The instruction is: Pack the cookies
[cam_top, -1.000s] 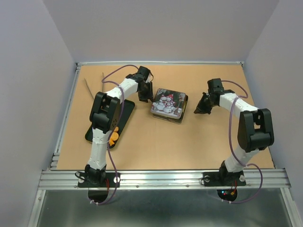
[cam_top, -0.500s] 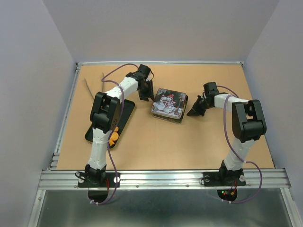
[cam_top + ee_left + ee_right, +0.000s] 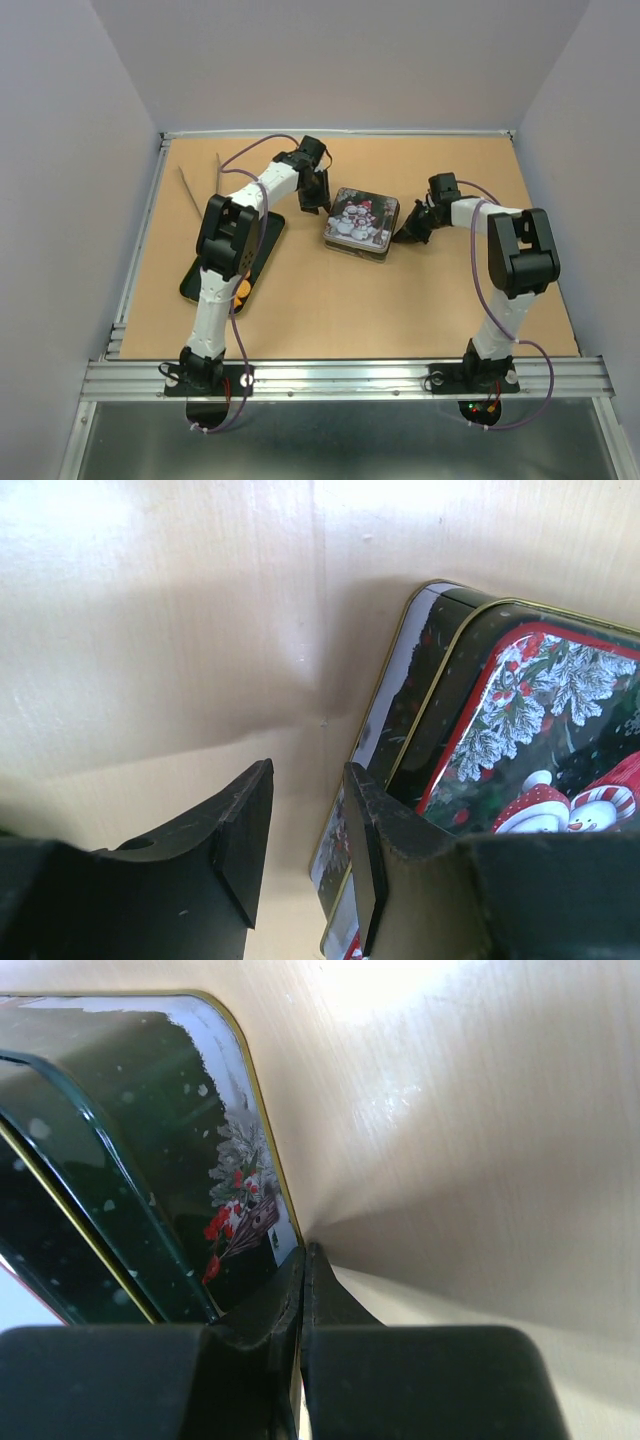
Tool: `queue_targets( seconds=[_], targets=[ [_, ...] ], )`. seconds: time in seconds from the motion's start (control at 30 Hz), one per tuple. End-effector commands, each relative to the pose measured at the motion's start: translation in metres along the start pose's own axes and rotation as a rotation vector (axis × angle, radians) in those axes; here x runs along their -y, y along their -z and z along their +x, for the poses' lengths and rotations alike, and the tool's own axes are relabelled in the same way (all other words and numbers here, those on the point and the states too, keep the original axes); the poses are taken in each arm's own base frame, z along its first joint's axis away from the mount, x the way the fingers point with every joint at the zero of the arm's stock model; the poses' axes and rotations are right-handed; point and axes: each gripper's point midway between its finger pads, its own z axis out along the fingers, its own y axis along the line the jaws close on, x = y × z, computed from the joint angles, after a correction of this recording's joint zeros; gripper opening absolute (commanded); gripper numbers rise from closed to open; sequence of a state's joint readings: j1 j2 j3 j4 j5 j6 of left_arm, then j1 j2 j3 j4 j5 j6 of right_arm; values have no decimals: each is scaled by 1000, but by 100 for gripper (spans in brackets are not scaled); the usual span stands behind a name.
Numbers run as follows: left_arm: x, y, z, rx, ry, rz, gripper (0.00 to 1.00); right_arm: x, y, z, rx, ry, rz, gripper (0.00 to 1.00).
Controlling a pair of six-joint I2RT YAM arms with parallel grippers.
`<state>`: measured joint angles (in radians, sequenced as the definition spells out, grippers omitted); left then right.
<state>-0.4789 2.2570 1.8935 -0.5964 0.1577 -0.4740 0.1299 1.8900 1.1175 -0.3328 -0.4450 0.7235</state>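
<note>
A square tin with a snowman lid sits mid-table. It also shows in the left wrist view and the right wrist view. My left gripper is open and empty, its right finger beside the tin's left wall. My right gripper is shut and empty, its tips pressed against the tin's right wall low down. Orange cookies lie on a black tray at the left, partly hidden by my left arm. No pink or green cookie shows.
A thin stick-like item lies near the far left of the table. Grey walls close in the table on three sides. A metal rail runs along the near edge.
My right gripper has moved left onto the tin's right side. My left gripper has barely moved, still beside the tin's left side. The tin has shifted slightly right.
</note>
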Motion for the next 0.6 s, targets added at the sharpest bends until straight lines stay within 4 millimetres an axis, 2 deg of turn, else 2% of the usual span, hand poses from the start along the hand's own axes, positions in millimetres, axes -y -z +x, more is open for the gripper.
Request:
queue_targets(
  seconds=[0.0, 0.57],
  targets=[
    [26, 17, -12, 31, -7, 50, 45, -19, -3, -15, 32, 30, -43, 0],
    [23, 22, -13, 47, -12, -1, 45, -23, -9, -16, 17, 46, -65, 0]
  ],
)
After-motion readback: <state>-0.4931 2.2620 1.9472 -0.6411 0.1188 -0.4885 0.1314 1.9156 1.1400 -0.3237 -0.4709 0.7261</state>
